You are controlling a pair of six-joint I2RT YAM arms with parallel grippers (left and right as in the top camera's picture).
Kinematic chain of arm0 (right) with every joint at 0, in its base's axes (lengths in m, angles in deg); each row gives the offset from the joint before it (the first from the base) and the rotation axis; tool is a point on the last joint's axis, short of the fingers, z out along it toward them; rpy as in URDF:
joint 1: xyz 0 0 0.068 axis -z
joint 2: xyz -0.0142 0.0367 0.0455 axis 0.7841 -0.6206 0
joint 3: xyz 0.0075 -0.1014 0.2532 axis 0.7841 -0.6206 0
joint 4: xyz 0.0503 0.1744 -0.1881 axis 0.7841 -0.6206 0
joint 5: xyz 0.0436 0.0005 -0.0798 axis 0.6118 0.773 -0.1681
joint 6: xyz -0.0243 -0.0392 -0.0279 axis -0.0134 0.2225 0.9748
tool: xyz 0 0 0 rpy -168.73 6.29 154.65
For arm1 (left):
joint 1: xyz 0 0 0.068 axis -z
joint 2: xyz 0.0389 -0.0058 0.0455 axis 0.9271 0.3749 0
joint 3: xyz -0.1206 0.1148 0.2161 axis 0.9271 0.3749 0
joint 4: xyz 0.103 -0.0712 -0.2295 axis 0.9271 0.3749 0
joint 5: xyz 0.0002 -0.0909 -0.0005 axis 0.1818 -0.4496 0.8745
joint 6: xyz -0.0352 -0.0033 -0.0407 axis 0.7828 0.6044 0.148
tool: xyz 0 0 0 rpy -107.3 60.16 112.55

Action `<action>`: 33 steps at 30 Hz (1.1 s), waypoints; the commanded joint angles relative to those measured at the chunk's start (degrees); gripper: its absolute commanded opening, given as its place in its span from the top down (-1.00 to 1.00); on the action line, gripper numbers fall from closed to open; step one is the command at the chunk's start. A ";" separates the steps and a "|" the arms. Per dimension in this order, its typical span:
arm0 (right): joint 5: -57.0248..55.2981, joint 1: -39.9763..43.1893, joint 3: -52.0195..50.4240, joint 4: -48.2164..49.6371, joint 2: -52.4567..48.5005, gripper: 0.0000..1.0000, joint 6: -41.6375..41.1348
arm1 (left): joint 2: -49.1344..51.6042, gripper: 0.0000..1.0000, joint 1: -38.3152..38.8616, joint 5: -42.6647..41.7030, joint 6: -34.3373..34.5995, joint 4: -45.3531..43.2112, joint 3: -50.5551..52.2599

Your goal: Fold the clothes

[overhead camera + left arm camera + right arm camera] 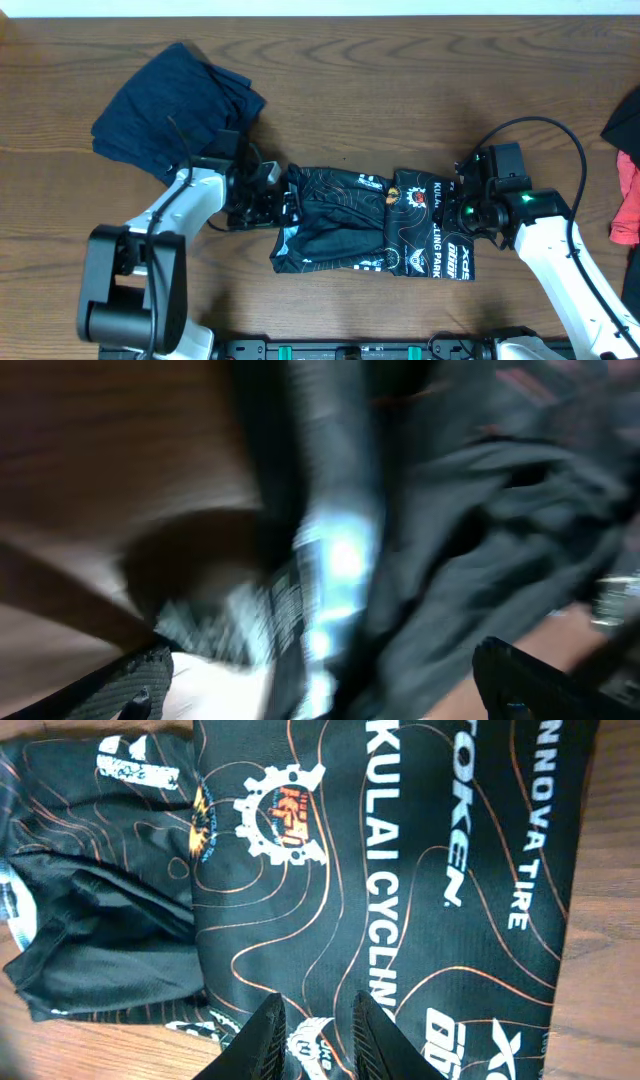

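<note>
We find the jersey [380, 225] lying near the middle of the table [400, 80], between the two arms. Its long axis runs left to right across the table. The end toward the right arm lies flat and carries the white lettering, whose lines run across the short axis, so it reads sideways from above. The end toward the left arm is bunched and creased, with dark folds piled on one another. We cannot tell which end is collar and which is hem.

The left gripper [283, 203] sits at the bunched end, its fingers [140, 680] spread wide with nothing clamped between them. The right gripper [315, 1010] hangs over the flat lettered end, its fingers [270, 1040] parted by only a narrow gap, through which the print shows; we see no cloth pinched there.

The left wrist view is badly blurred: only dark cloth, a pale blue streak and brown wood can be made out. The right wrist view cuts off the jersey on three sides.

A dark blue garment [175, 100] lies crumpled well apart at the far left. A red cloth [628, 205] is cut off by the right edge.
</note>
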 commanded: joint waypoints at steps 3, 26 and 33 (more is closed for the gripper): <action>-1.79 0.28 -0.09 -0.04 -0.15 0.57 1.29 | 6.97 -0.99 3.98 -5.14 0.72 -0.48 1.64; -10.54 0.44 -0.09 -0.61 -0.15 0.65 1.27 | 7.34 0.87 7.23 -6.10 6.91 -6.47 1.57; -10.54 4.02 -0.09 -1.92 -0.15 0.70 1.29 | 5.07 0.88 2.64 4.57 2.47 11.72 -5.25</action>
